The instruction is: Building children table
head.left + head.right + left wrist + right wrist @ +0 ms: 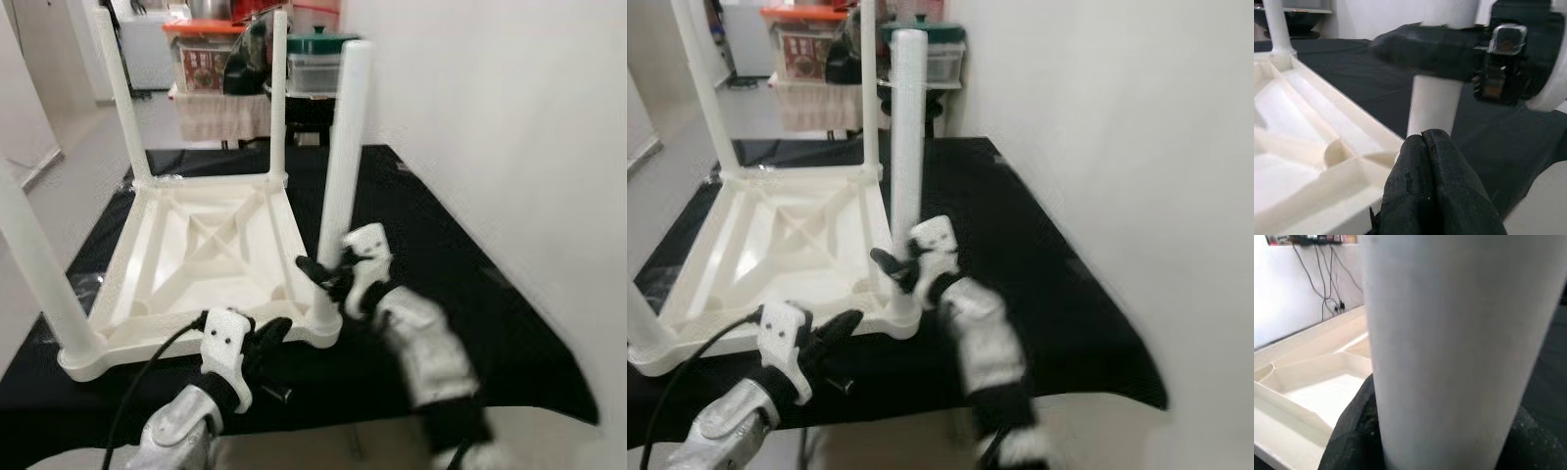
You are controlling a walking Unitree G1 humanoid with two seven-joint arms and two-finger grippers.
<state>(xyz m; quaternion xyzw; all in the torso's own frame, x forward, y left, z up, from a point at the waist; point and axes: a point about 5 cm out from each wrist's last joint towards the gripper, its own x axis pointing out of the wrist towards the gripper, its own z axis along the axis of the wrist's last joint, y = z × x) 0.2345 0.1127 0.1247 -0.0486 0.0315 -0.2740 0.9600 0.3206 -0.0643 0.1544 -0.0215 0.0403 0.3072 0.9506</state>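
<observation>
Upturned on a black cloth [451, 245] beside a white wall [509, 117]: a glossy white plastic children's table [196, 255], ribbed underside skyward, round tapered legs standing vertical at the corners. Clamped around the base of the near right leg [343, 147], the right gripper [328, 274], forearm angled up from below, black fingers on either side of the smooth tube. Pressed together and empty, the fingers of the left gripper [1425, 147], resting just beside the table's near corner socket.
</observation>
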